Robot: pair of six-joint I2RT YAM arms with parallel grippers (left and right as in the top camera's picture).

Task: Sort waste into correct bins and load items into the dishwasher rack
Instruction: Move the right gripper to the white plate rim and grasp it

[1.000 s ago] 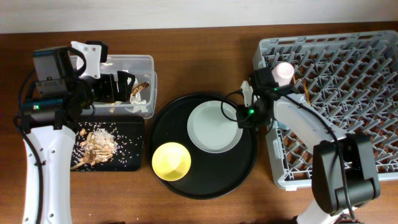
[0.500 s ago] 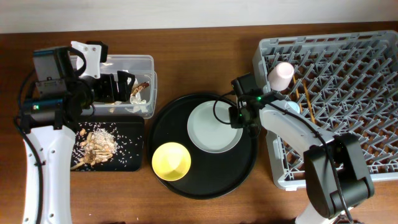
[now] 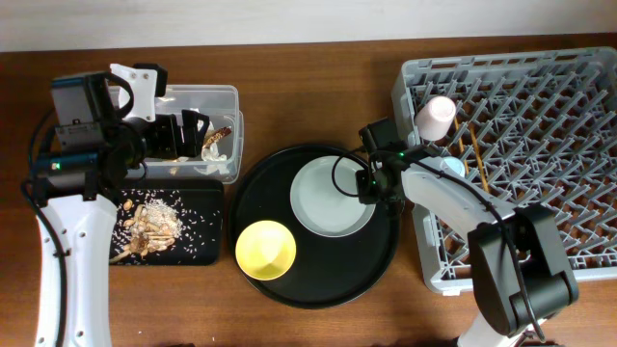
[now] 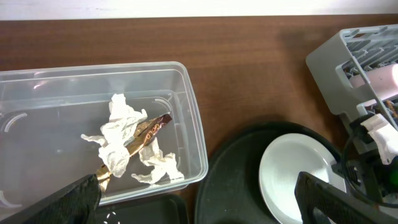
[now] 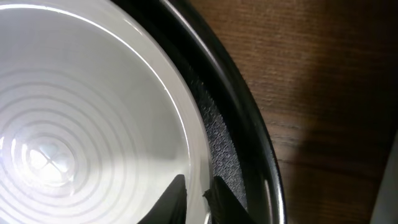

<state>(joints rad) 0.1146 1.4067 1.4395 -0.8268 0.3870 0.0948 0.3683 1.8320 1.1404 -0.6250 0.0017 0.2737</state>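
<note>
1. The step in hand, by my reading, is loading the plate (image 3: 328, 198) into the dishwasher rack (image 3: 540, 87); the waste looks already sorted, and a pink cup (image 3: 436, 116) and a light blue cup (image 3: 451, 166) already sit in the rack's far-left corner.
2. The right gripper (image 5: 196, 196) is at the plate's right-hand rim; its jaws are drawn narrow, one fingertip (image 5: 175, 193) on the plate's inner face and the other outside the edge, so they appear to pinch the rim.
3. The plate lies flat on the round black tray (image 3: 328, 265), beside the yellow bowl (image 3: 265, 249).
4. The next move likely calls for lifting the plate clear of the tray's raised lip, carrying it right, and standing it on edge between pegs; a thin-rim grip could slip or let the plate swing.
5. The left gripper (image 3: 188, 135) hangs wide open and holds nothing above the clear box (image 3: 227, 96), where the napkin (image 4: 118, 140) and brown wrapper (image 4: 149, 129) lie.
6. The food scraps (image 3: 149, 224) lie in the shallow black tray (image 3: 207, 198), just in front of the box.
7. The table (image 3: 318, 87) is dark brown wood grain; a pale wall (image 3: 289, 19) runs along its far edge.
</note>
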